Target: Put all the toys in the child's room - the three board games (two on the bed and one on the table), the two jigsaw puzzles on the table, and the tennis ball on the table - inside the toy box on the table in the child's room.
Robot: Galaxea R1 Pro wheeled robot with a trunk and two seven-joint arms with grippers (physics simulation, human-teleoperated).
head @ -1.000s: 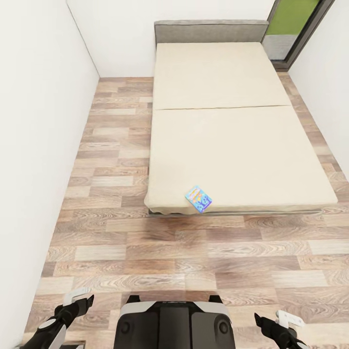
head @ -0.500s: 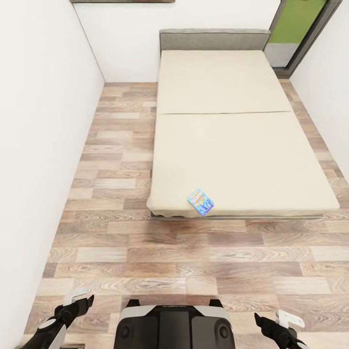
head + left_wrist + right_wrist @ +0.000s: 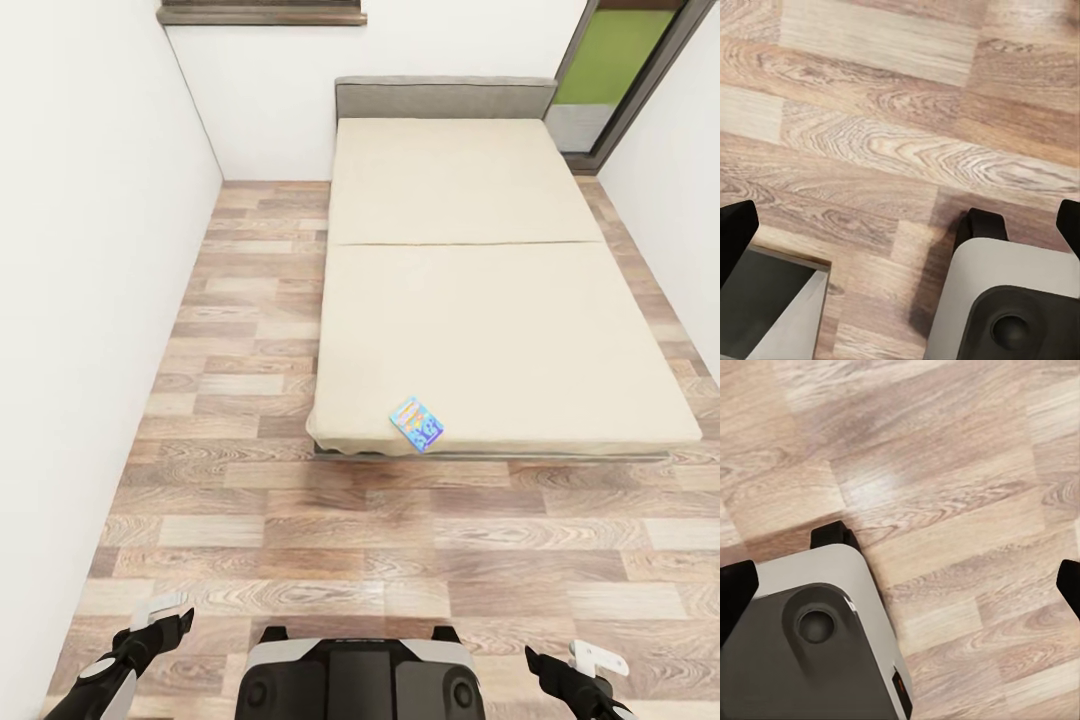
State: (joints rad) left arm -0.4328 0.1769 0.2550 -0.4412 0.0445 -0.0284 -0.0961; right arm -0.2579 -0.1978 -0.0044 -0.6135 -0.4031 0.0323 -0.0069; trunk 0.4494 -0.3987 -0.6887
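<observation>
Arms [image 3: 130, 650] low, jaws seemingly apart.

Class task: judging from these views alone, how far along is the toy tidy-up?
Done: nothing visibly.
In hand: nothing; the left tool and right tool hang open and empty over the floor.
Left: the small blue board game lies at the bed edge.

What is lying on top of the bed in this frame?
One small blue board game lies flat on the bed, near its foot edge left of centre. The rest of the beige cover looks bare.
</observation>
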